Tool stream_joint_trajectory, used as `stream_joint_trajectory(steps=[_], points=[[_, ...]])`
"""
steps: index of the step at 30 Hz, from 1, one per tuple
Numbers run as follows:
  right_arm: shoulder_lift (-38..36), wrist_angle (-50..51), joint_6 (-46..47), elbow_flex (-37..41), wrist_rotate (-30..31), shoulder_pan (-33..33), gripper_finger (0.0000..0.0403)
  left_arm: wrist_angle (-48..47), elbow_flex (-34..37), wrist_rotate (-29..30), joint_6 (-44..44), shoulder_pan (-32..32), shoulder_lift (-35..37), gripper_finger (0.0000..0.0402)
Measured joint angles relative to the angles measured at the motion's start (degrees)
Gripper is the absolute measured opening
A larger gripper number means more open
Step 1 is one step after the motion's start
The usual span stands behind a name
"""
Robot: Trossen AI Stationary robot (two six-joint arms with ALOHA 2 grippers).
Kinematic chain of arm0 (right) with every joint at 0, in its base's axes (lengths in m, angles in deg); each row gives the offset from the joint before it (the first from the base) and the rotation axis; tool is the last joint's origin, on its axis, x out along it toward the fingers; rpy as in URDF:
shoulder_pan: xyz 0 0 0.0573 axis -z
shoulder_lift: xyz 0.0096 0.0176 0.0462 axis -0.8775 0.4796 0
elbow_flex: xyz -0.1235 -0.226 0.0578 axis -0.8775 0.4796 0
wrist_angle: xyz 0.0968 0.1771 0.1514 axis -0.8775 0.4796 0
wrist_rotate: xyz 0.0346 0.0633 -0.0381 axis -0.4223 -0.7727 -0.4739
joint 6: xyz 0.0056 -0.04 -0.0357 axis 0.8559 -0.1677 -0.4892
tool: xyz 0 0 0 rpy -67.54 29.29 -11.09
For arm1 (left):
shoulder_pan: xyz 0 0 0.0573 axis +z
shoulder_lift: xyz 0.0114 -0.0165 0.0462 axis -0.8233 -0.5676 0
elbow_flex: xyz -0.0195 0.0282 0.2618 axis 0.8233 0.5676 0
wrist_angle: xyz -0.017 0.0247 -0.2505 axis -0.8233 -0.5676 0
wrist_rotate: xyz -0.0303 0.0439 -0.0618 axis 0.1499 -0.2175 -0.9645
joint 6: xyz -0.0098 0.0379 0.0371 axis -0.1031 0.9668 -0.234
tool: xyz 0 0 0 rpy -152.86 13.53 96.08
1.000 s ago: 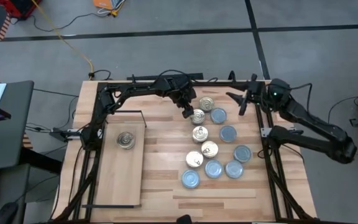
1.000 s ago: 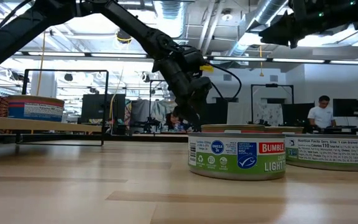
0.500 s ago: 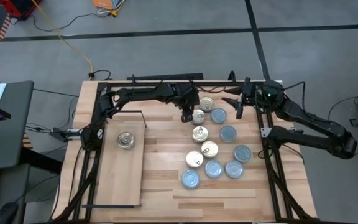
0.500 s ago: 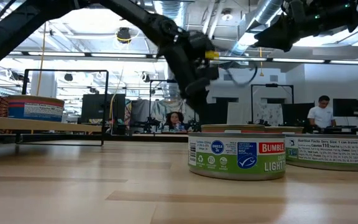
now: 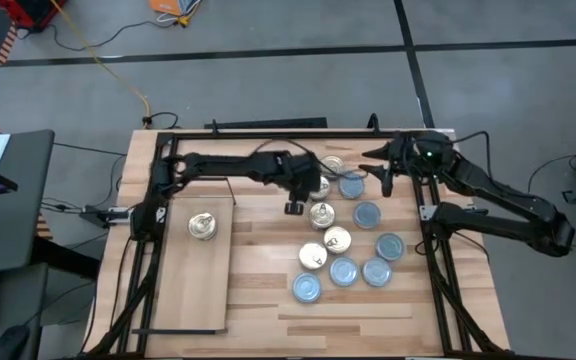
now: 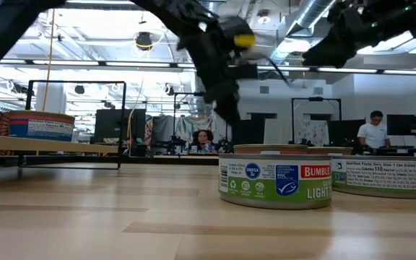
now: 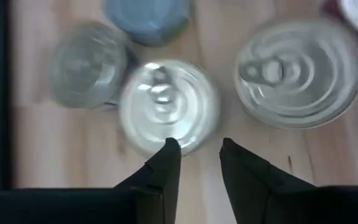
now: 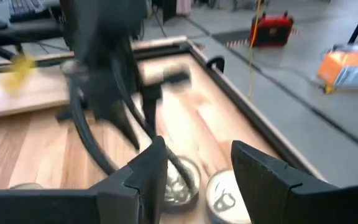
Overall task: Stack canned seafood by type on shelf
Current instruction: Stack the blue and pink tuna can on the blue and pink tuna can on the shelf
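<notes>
Your left gripper (image 7: 196, 155) is hovering over the round ribbed gold tins (image 5: 320, 214), jaws narrowly apart, gripping nothing. Your right gripper (image 8: 194, 165) is moving, jaws apart. One tin (image 5: 201, 227) is sitting on the pale shelf (image 5: 190, 285), on the slatted wooden desk (image 5: 388, 310).

Tins (image 5: 340, 240) crowd the table's right half; the shelf (image 5: 193, 290) lies mostly bare.

You have six gold-topped tins (image 5: 313, 256), six blue-silver-topped tins (image 5: 367, 214), one shelf board (image 5: 193, 285) and two arms.
</notes>
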Motion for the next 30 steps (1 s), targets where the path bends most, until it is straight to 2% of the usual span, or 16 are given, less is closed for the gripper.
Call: stream_joint_trajectory(steps=[4,7,13,18,26,30], points=[[6.35,0.05,0.32,0.0,0.02,-1.12,0.0205,8.44,8.53,0.04,-1.36,0.69,6.48,0.0085],[11.47,0.66,-1.89,0.11,0.08,-1.75,0.0205,15.22,15.42,3.43,-2.11,0.52,11.33,0.0077],[15.89,0.04,-2.31,-1.11,0.31,-1.41,0.0205,19.64,24.67,5.33,-7.29,0.63,17.18,0.0075],[22.53,0.09,-2.19,-1.09,0.54,-5.02,0.0205,23.71,25.62,4.96,-8.44,0.55,16.76,0.0074],[32.05,1.16,-8.18,-2.67,7.84,-11.85,0.0205,32.33,25.65,4.22,-1.03,0.29,11.15,0.0073],[34.96,0.53,-12.96,-3.28,9.34,-13.29,0.0205,35.21,25.7,4.46,3.92,0.28,8.84,0.0073]])
